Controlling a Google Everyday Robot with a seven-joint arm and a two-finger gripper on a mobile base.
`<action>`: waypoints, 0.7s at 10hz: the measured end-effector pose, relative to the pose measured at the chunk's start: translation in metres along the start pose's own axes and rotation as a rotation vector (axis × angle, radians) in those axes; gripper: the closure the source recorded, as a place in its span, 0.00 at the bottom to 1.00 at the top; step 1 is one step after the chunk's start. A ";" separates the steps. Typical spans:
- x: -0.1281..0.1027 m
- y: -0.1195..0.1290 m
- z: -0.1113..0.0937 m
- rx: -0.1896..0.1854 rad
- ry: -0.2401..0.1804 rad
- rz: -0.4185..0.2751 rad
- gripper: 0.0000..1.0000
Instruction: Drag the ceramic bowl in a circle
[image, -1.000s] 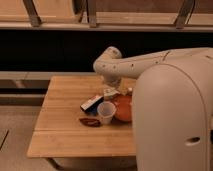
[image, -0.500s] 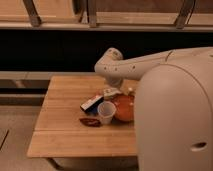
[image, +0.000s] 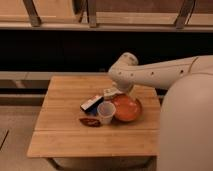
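Observation:
The ceramic bowl (image: 126, 108) is a round, shallow, glossy orange-red bowl at the right middle of the wooden table (image: 65, 130). My white arm reaches in from the right and bends down over the bowl's far rim. The gripper (image: 121, 93) hangs well above that far rim, mostly hidden under the wrist. A small translucent white cup (image: 106, 112) stands against the bowl's left side.
A small flat dark-red object (image: 89, 121) lies left of the cup. A dark flat packet with a white edge (image: 92, 103) and a small white item (image: 110, 92) lie behind the cup. The robot's white body (image: 187, 130) covers the table's right edge. A dark counter runs behind.
The arm and gripper have shifted slightly over the bowl's far rim. The bowl, cup and other items stay in about the same places.

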 end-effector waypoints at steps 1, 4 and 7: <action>-0.005 0.011 0.010 0.049 -0.059 0.021 0.20; -0.017 0.046 0.049 0.129 -0.207 0.036 0.20; -0.022 0.086 0.085 0.109 -0.324 -0.001 0.20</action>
